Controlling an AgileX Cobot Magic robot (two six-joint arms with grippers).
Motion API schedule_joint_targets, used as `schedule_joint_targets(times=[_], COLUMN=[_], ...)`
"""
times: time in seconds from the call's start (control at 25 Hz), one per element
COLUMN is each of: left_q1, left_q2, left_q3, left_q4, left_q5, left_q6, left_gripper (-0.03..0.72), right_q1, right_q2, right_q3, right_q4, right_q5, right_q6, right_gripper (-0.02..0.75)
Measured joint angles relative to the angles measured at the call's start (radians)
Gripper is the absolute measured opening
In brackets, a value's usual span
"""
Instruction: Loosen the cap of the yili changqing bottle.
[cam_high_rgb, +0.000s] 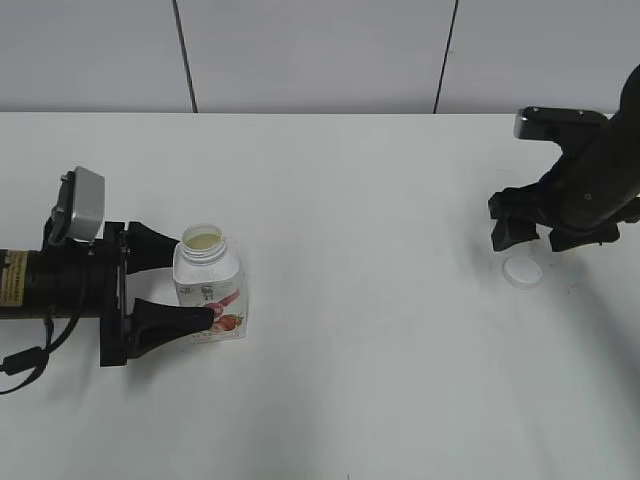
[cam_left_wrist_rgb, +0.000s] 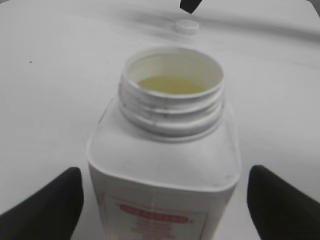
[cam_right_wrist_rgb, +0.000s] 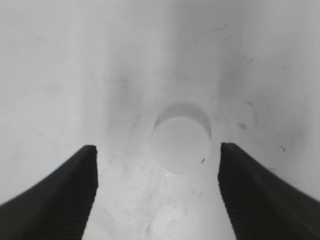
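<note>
The yili changqing bottle (cam_high_rgb: 208, 290) stands upright on the white table at the left, its neck open and pale liquid showing inside; it fills the left wrist view (cam_left_wrist_rgb: 165, 165). My left gripper (cam_high_rgb: 195, 278) flanks the bottle's body, and a thin gap shows at each finger in the left wrist view (cam_left_wrist_rgb: 162, 172). The white cap (cam_high_rgb: 521, 271) lies off the bottle on the table at the right, also seen far off in the left wrist view (cam_left_wrist_rgb: 186, 26). My right gripper (cam_high_rgb: 527, 240) hovers open just above the cap (cam_right_wrist_rgb: 181, 145), its fingers (cam_right_wrist_rgb: 157, 150) wide apart on either side of it.
The white table (cam_high_rgb: 380, 380) runs to a grey panelled wall at the back. The left arm lies low along the table's left side. Faint scuff marks (cam_right_wrist_rgb: 240, 120) show near the cap.
</note>
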Motion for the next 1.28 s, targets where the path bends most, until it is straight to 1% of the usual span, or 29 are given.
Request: schedule_joint_targets(times=[0.16,0.32,0.48,0.6,0.72,0.84,0.92,0.96,1.04,1.08,1.16,1.28], left_q1=[0.057,0.124,0.184,0.221,0.226,0.226,0.226,0.226,0.225,0.225,0.228,0.228], left_q2=[-0.026,-0.085,-0.168,-0.241,-0.321,-0.381,-0.407,-0.416,-0.421,-0.422,-0.426,-0.434], left_q3=[0.000,0.000,0.000,0.000,0.001,0.001,0.001,-0.004,-0.024,-0.032,-0.040,-0.040], left_q4=[0.065,0.126,0.156,0.155,0.106,0.023,-0.037,-0.067,-0.116,-0.127,-0.138,-0.138], left_q5=[-0.001,0.024,0.077,0.124,0.212,0.325,0.446,0.513,0.712,0.808,0.931,0.998], left_q6=[-0.065,-0.100,-0.148,-0.185,-0.264,-0.295,-0.308,-0.340,-0.458,-0.521,-0.582,-0.610], left_gripper=[0.569,0.562,0.562,0.560,0.546,0.531,0.529,0.527,0.526,0.526,0.526,0.526], right_q1=[0.000,0.000,0.000,0.000,0.000,0.000,0.000,0.000,0.000,0.000,0.000,0.000], right_q2=[-0.067,-0.119,-0.157,-0.180,-0.194,-0.195,-0.195,-0.195,-0.195,-0.195,-0.195,-0.195], right_q3=[0.000,0.000,-0.004,-0.010,-0.010,-0.024,-0.048,-0.061,-0.086,-0.101,-0.125,-0.159], right_q4=[0.000,0.000,0.000,0.000,-0.012,-0.035,-0.046,-0.052,-0.065,-0.072,-0.086,-0.099], right_q5=[0.009,0.020,0.023,0.023,0.022,0.025,0.029,0.032,0.034,0.039,0.059,0.100], right_q6=[-0.012,-0.026,-0.029,-0.030,-0.031,-0.031,-0.032,-0.032,-0.032,-0.032,-0.032,-0.033], right_gripper=[0.588,0.588,0.588,0.588,0.588,0.588,0.588,0.588,0.588,0.588,0.588,0.587])
